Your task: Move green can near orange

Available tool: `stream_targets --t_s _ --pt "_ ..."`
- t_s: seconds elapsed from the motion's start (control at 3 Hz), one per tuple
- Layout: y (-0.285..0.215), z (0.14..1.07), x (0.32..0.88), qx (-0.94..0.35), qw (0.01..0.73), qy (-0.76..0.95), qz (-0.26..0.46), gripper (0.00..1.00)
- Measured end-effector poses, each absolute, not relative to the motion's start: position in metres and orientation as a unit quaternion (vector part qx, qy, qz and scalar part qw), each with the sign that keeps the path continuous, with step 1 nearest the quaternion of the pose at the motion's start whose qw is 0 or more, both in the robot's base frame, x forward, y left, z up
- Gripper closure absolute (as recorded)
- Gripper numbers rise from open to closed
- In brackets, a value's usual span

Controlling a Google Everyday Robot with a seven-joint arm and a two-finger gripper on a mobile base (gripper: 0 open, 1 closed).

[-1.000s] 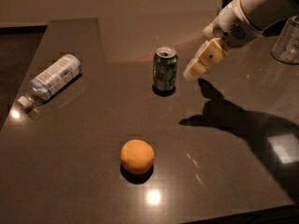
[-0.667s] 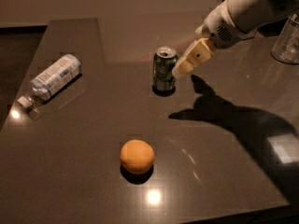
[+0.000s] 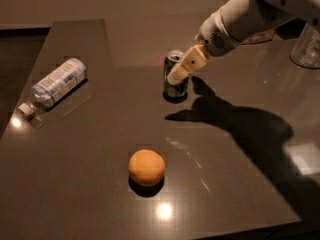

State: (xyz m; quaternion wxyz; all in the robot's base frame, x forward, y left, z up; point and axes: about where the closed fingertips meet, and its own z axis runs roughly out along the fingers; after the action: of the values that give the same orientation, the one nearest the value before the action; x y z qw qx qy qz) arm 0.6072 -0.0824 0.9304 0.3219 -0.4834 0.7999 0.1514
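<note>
Camera view: the gripper (image 3: 185, 69) sits at the upper right of the green can (image 3: 171, 85) and hides part of its rim and label. It may be touching the can. It is open. The can stands upright, well apart from the orange (image 3: 146, 167) nearer the table's (image 3: 75, 149) front. The can's pale print is unreadable. 1 clear bottle (image 3: 57, 80) lies at left, its label illegible. A glass (image 3: 306, 46) is cut off at right.
</note>
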Motion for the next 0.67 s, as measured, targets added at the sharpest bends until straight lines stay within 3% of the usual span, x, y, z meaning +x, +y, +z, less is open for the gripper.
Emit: stream_targets --t_s 0.67 --pt "-0.0610 0.9177 0.6076 -0.487 0.308 0.802 0.159 0.39"
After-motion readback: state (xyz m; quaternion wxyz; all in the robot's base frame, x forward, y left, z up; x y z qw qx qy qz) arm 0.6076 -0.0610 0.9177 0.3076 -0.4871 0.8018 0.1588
